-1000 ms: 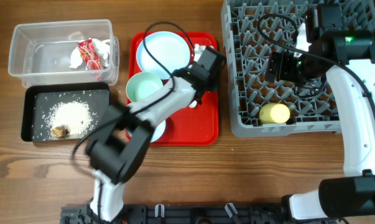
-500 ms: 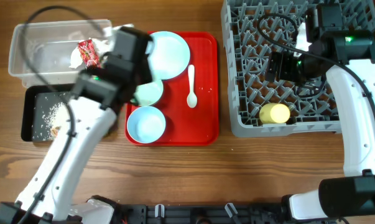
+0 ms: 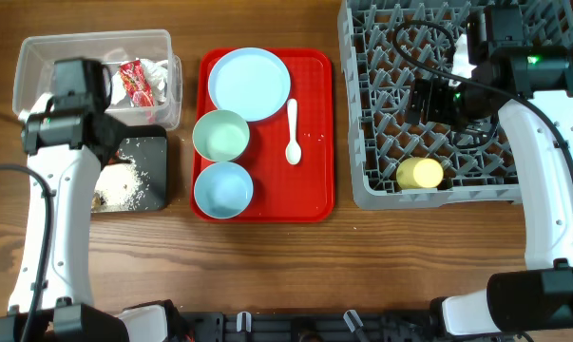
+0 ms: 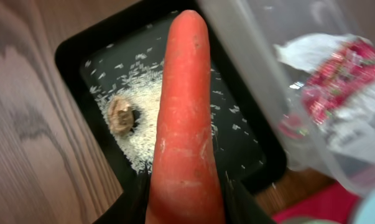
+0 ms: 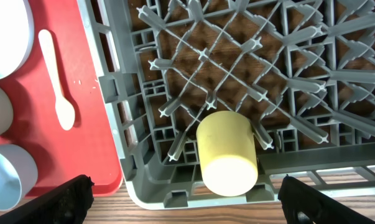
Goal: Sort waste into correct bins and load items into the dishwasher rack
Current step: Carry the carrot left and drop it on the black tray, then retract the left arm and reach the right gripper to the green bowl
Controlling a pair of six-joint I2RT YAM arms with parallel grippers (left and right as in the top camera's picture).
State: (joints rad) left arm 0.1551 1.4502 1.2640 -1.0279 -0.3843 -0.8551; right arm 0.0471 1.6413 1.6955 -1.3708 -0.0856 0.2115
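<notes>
My left gripper (image 4: 187, 211) is shut on the orange carrot (image 4: 184, 124) and holds it above the black tub (image 3: 148, 185), which holds rice grains (image 4: 150, 118) and a brown scrap (image 4: 120, 115). The clear tub (image 3: 39, 62) holds the red-and-white wrapper (image 3: 134, 81) and white tissue (image 3: 156, 68). My right gripper (image 5: 187, 205) is open and empty over the grey dishwasher rack (image 3: 362, 114), above the yellow cup (image 3: 419, 173) lying in it. The pale blue plate (image 3: 251, 84), mint-green bowl (image 3: 220, 136), pale blue bowl (image 3: 222, 189) and white spoon (image 3: 293, 133) sit on the red tray.
The red tray (image 3: 315, 180) lies in the middle between the tubs and the rack. Bare wooden table (image 3: 296, 266) runs along the front. The left arm (image 3: 53, 218) stretches along the table's left side.
My left arm has swung left from the red tray, across to the tubs, carrying the carrot. The right arm has not moved.
</notes>
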